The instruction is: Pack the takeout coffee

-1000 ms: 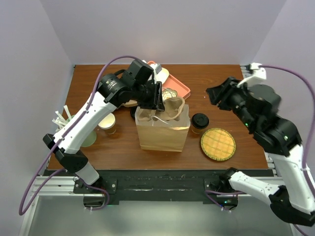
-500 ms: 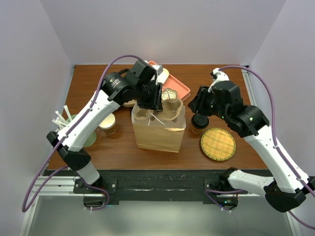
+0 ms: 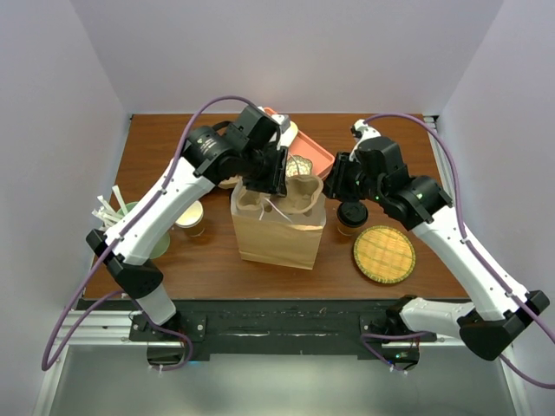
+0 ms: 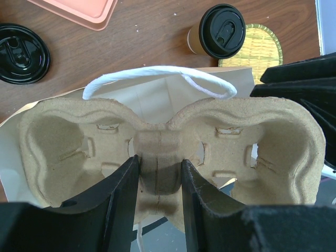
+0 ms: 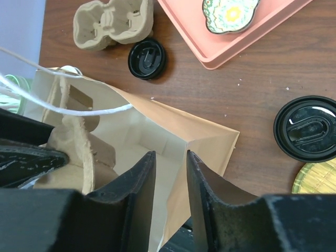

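The brown paper bag stands upright and open at mid-desk, with a white cord handle arching over its mouth; its sides are plain kraft paper. The left end effector is clamped on the central spine of a moulded pulp cup carrier, holding it in the bag's mouth; both of its cup wells face up. The right end effector sits astride the bag's right-hand rim, one finger inside and one outside, with a clear gap between them, so it is parted and not gripping. The takeout coffee stands on the desk just right of the bag and outside it, beside a round woven mat; the raised moulding on its black lid is too small to read. Behind the bag lie a pink tray, a loose black lid and a second pulp carrier; a lidless cup stands to the left.
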